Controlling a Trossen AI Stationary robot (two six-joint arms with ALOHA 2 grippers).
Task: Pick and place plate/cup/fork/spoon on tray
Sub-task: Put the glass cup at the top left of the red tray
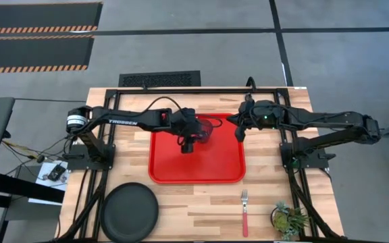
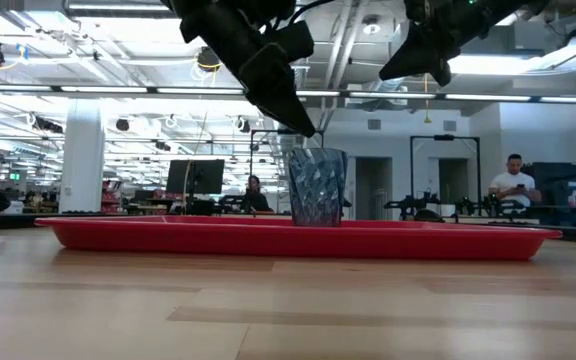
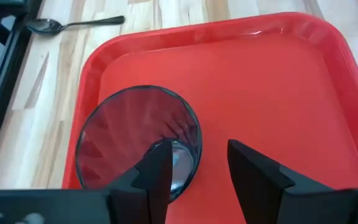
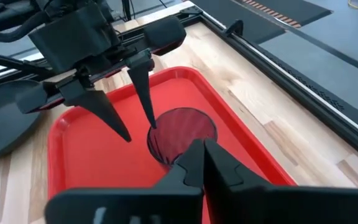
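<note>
The smoky cup (image 1: 208, 128) stands upright on its base on the far part of the red tray (image 1: 198, 172). My left gripper (image 3: 197, 165) is open just above the cup's near side; one fingertip (image 4: 151, 123) hangs over the rim and the other (image 4: 125, 135) outside it, and the low view shows a small gap above the rim (image 2: 315, 150). My right gripper (image 4: 202, 148) is shut and empty, raised over the tray's far right corner. The black plate (image 1: 129, 211) and the red-handled fork (image 1: 244, 210) lie on the table near the front edge. The spoon (image 3: 48, 25) lies on the table beyond the tray's corner.
A small potted plant (image 1: 289, 219) stands at the front right corner. The two arm bases (image 1: 86, 152) (image 1: 302, 152) stand either side of the tray. Bare tray floor (image 3: 272, 93) lies beside the cup. People sit in the room behind the table (image 2: 513, 185).
</note>
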